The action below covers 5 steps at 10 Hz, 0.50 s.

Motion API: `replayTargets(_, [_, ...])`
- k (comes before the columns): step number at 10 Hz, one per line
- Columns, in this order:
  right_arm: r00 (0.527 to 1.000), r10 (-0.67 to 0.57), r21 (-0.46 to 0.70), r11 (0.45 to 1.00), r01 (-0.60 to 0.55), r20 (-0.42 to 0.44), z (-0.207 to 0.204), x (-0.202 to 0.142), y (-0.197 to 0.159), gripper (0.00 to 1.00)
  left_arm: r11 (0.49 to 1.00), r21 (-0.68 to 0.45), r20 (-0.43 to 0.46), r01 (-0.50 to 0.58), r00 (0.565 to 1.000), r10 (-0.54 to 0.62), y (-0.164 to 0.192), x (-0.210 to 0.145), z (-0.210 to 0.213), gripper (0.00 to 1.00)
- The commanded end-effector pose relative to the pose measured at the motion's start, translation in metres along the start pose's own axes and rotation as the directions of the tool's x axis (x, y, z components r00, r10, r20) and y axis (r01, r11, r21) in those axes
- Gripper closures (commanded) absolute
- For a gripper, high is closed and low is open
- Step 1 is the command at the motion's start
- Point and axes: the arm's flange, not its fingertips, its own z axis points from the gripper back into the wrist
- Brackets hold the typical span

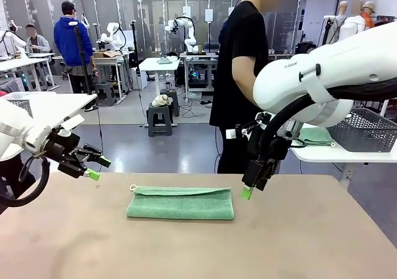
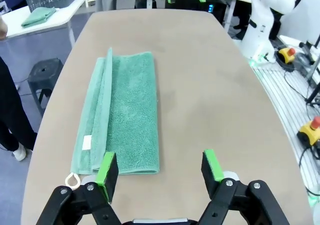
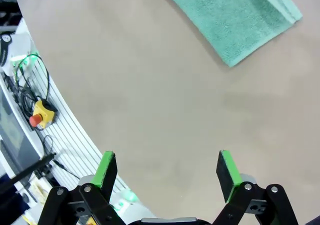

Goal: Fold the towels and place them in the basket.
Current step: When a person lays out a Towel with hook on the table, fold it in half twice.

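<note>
Tan surface [image 1: 310, 242] carries the green towel [image 1: 181, 203] folded flat at its middle, long axis running left to right, with the right tool [image 1: 247, 192], jaws spread and empty, just beside its right end and nearer than the equally spread left tool [image 1: 98, 168].

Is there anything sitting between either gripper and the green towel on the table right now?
Nothing visible does. The green towel lies folded on the table; the left gripper is open off one short end, the right gripper open near the other.
</note>
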Motion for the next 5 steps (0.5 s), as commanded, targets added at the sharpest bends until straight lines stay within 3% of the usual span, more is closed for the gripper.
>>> replayTargets(1, [0.969, -0.243, 0.065, 0.968, 0.241, 0.03, -0.01, 0.009, 0.016, 0.0, 1.0, -0.009, -0.003, 0.019, 1.0, -0.019, 0.0, -0.003, -0.001, 0.15])
replayTargets(3, [0.88, -0.47, 0.057, 0.883, 0.467, 0.072, -0.023, 0.02, 0.03, 0.0, 1.0, -0.009, -0.003, 0.019, 1.0, -0.019, 0.0, -0.003, -0.001, 0.15])
replayTargets(5, [0.799, -0.593, 0.023, 0.804, 0.594, 0.098, -0.042, 0.041, 0.026, 0.0, 1.0, -0.009, -0.003, 0.019, 1.0, -0.019, 0.0, -0.003, -0.001, 0.15])
